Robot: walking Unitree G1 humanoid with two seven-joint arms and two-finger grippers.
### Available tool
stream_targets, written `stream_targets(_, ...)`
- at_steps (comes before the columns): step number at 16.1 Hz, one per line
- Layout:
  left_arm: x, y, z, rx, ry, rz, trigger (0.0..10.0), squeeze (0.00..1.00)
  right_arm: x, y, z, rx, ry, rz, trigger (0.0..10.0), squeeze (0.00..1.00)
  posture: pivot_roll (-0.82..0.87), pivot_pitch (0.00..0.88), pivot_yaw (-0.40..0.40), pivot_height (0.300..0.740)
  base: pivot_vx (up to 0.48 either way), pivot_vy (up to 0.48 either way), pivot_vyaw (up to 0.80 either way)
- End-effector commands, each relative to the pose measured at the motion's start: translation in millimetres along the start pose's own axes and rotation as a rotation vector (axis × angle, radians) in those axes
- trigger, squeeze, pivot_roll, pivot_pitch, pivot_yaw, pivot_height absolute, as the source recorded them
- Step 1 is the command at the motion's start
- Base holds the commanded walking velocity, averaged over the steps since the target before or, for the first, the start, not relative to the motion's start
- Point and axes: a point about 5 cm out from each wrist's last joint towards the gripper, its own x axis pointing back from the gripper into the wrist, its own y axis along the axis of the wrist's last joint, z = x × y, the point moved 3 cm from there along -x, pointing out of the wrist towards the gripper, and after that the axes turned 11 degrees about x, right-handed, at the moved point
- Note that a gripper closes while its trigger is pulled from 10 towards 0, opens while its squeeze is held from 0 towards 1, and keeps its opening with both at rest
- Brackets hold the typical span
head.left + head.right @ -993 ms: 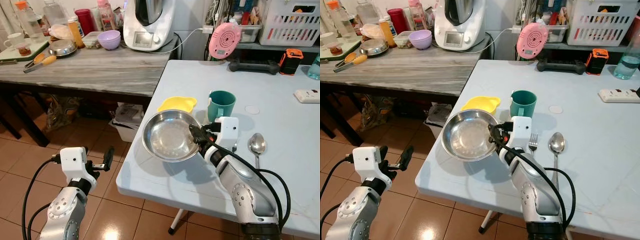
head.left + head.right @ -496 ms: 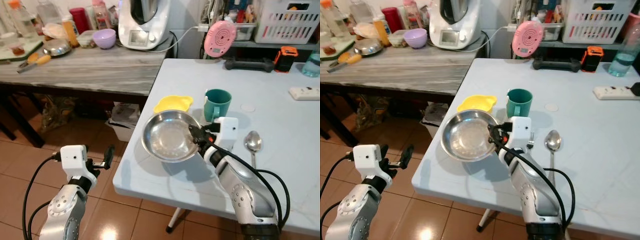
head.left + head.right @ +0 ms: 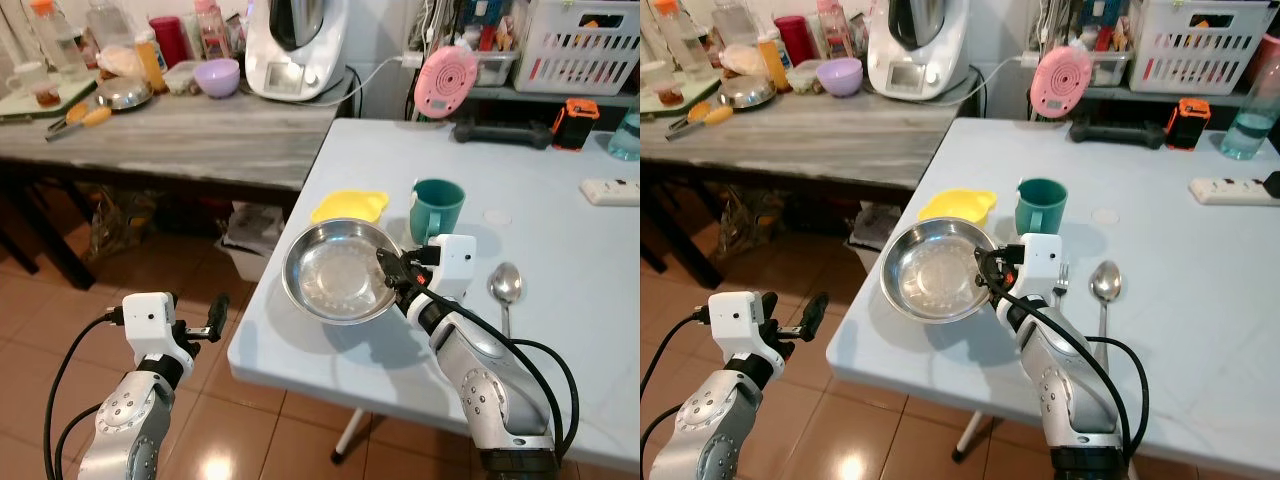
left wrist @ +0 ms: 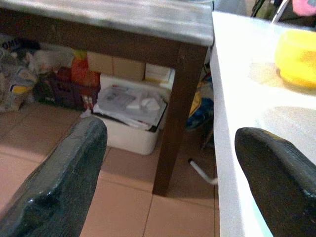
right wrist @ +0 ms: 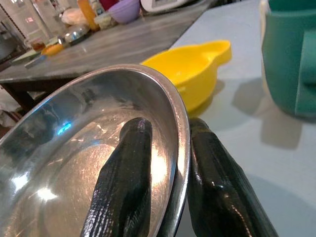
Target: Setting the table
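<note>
Over the pale bench [image 3: 560, 210], near its left edge, the right hand [image 3: 392, 277] pinches the steel bowl's [image 3: 335, 272] rim, yellow dish [image 3: 350, 206] at twelve o'clock, green mug [image 3: 438, 207] at two, while the left hand [image 3: 205, 322] hangs released.

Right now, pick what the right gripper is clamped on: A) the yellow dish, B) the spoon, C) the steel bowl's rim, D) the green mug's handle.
C: the right gripper has one black finger inside and one outside the rim of the steel bowl, pinching it.
</note>
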Motion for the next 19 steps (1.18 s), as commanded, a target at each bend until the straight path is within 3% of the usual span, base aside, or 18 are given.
stream_targets(1, 1.6, 2.9, 4.5, -0.026, 0.018, 0.002, 10.0, 0.00, -0.2, 1.3, 3.2, -0.002, 0.009, -0.011, 10.0, 0.00, -0.20, 0.003, 0.085, 0.740, -0.255, 0.000, 0.00)
stream_targets(10, -0.2, 1.6, 4.1, -0.039, 0.012, 0.020, 10.0, 0.00, 0.6, 1.3, -0.5, 0.007, -0.015, -0.014, 10.0, 0.00, -0.21, 0.007, 0.090, 0.740, -0.263, 0.000, 0.00)
stream_targets(19, 1.6, 5.1, 2.8, -0.055, -0.027, -0.002, 10.0, 0.00, 1.0, 2.4, -6.6, 0.024, -0.051, -0.025, 10.0, 0.00, -0.21, 0.007, 0.090, 0.740, 0.000, 0.000, 0.00)
